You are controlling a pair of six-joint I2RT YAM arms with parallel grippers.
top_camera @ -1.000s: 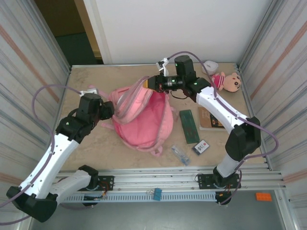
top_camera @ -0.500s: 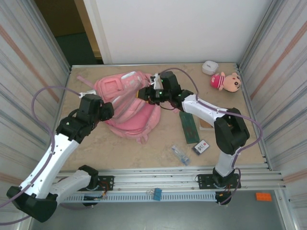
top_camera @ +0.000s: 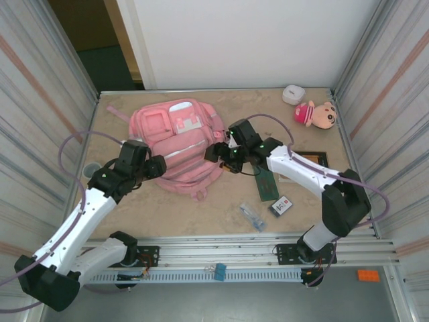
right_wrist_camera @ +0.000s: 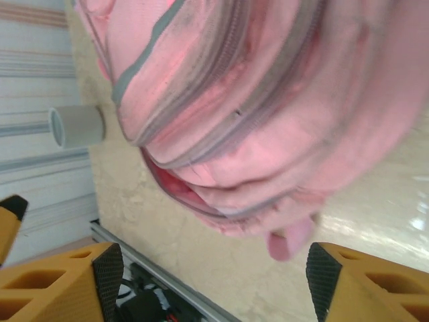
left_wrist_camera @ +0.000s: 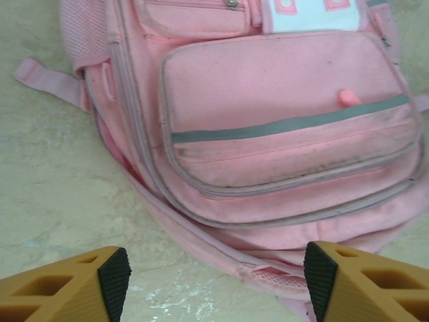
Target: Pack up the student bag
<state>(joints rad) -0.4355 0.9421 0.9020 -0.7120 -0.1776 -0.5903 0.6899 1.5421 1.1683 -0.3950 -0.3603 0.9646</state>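
**A:** What's on your screen?
**B:** I see the left arm (top_camera: 77, 215) and right arm (top_camera: 301, 171): white shells, black joints, a lilac cable (top_camera: 70, 139) off each.
**A:** My left gripper (left_wrist_camera: 214, 275) has orange hollow-celled fingers (left_wrist_camera: 53, 292) and black pads (left_wrist_camera: 115, 280).

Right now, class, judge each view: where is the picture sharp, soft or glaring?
Top external: even light, student bag sharp. Left wrist: bag fabric crisp, faint sheen on the table. Right wrist: bag close and soft, bright glare on the table.

Robot test cell: aluminium-framed side panels (top_camera: 40, 100), mounting rail (top_camera: 221, 256), beige tabletop (top_camera: 188, 215).
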